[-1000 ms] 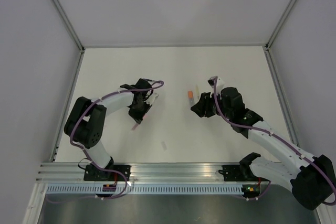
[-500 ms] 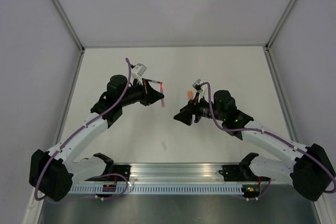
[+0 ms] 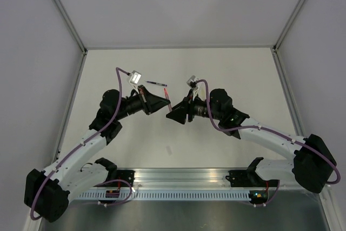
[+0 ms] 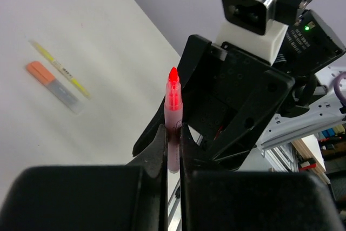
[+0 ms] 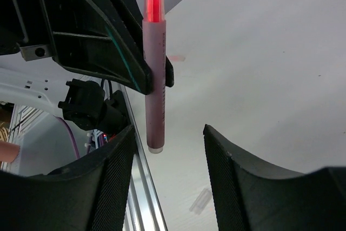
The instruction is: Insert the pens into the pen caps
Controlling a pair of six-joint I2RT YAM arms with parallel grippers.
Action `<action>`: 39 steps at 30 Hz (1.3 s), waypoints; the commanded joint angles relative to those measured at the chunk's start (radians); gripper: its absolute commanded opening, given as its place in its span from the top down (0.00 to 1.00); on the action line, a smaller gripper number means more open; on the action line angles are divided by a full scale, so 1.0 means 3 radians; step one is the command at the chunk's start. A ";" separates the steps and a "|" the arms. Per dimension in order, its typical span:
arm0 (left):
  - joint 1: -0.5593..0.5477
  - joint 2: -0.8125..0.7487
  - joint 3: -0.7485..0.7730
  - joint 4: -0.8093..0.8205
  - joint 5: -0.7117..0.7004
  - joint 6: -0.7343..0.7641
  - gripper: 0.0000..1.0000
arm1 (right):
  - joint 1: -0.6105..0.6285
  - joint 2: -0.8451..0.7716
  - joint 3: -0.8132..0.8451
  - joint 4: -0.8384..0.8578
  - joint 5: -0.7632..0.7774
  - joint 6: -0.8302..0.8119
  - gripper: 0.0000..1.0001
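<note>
My left claw (image 4: 172,129) is pinched tight on the red-pink pen (image 4: 173,101). It grips low on the barrel, the bright red tip sticks out past the fingers, and the whole pen is up off the table (image 3: 232,68). My right claw (image 5: 168,133) is spread wide and faces that pen head-on. From its wrist cam, the pen's blunt end sits right at the mouth of the gap between the 2 fingers.

Everything else, relative to the red-pink pen:
- The dark purple pen (image 3: 157,83) lies flat on the table just beyond it, on the side away from the arm bases.
- The pale yellow pen (image 4: 59,68) and 1 orange-red cap (image 4: 41,72) lie side by side, well off to its left in the left wrist cam.
- A small clear bit (image 3: 169,150) sits on the base side. Can't tell what it is.
</note>
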 commanded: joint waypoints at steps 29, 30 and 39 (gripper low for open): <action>-0.0012 -0.0285 -0.0013 -0.0318 -0.0198 0.0031 0.38 | 0.0120 0.0092 0.0300 -0.0224 0.0371 -0.0023 1.00; -0.0012 -0.0286 0.0008 -0.0385 -0.0209 0.0030 0.36 | 0.0115 0.0056 0.0295 -0.0295 0.0474 -0.0038 1.00; -0.0027 -0.0245 0.0254 -0.1740 -0.0623 0.0142 0.29 | -0.0360 -0.0460 0.0040 -0.1165 0.0982 -0.0176 1.00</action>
